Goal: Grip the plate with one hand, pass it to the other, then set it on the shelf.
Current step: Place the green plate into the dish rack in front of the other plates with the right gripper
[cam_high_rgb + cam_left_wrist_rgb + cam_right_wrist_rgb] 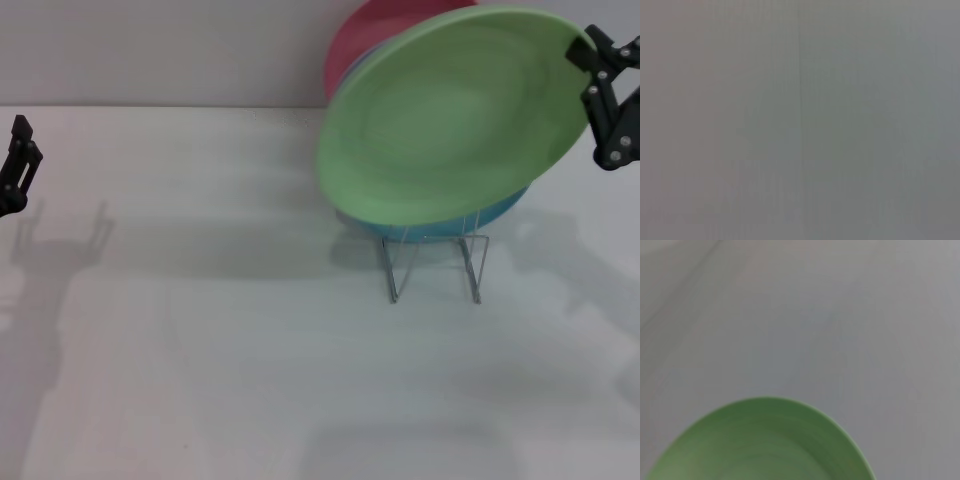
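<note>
The light green plate (455, 115) is tilted and upright at the back right, over the silver wire shelf (432, 262). My right gripper (583, 50) is shut on the plate's upper right rim. The plate's rim also shows in the right wrist view (765, 445) against the table. My left gripper (14, 165) hangs empty at the far left edge, far from the plate; its shadow on the table shows two spread fingers. The left wrist view shows only a blank grey surface.
A teal-blue plate (505, 208) and a pink-red plate (360, 40) stand in the shelf behind the green one. The white table (250, 350) runs to a grey wall at the back.
</note>
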`<state>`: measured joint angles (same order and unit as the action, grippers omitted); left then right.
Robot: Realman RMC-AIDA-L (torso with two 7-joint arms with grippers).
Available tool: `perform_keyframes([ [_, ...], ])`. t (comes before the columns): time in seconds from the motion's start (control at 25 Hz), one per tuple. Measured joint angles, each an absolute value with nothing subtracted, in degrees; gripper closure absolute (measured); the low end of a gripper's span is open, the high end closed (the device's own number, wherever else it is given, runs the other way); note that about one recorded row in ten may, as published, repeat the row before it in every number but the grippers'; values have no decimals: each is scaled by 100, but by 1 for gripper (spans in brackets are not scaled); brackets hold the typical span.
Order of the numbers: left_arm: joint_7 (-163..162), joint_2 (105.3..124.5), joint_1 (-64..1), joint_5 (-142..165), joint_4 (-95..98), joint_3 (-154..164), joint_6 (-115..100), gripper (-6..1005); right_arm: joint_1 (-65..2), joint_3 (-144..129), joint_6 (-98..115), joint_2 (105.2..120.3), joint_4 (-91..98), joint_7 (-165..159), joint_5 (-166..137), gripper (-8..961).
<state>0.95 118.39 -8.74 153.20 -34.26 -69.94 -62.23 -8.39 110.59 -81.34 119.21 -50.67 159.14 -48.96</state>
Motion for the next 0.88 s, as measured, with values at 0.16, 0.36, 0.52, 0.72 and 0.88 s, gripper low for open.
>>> perform_keyframes([
  [0.16, 94, 11839, -876, 15320, -3415, -6958, -6222, 193, -844, 11160, -8152, 11915, -5023, 15971, -4904, 931],
  [0.36, 91, 11838, -902, 15320, -3385, -6887, -6222, 192, -832, 11275, -8164, 11905, -4985, 16101, -5036, 931],
  [0.52, 90, 11838, -948, 15320, -3342, -6830, -6215, 192, -877, 11373, -8145, 11901, -4830, 16302, -5203, 931],
  [0.72, 88, 11837, -1008, 15320, -3262, -6757, -6215, 192, -915, 11397, -8119, 11895, -4728, 16446, -5207, 931],
  [0.88, 88, 11835, -1042, 15320, -3215, -6702, -6210, 192, -934, 11445, -8114, 11892, -4719, 16486, -5207, 930],
])
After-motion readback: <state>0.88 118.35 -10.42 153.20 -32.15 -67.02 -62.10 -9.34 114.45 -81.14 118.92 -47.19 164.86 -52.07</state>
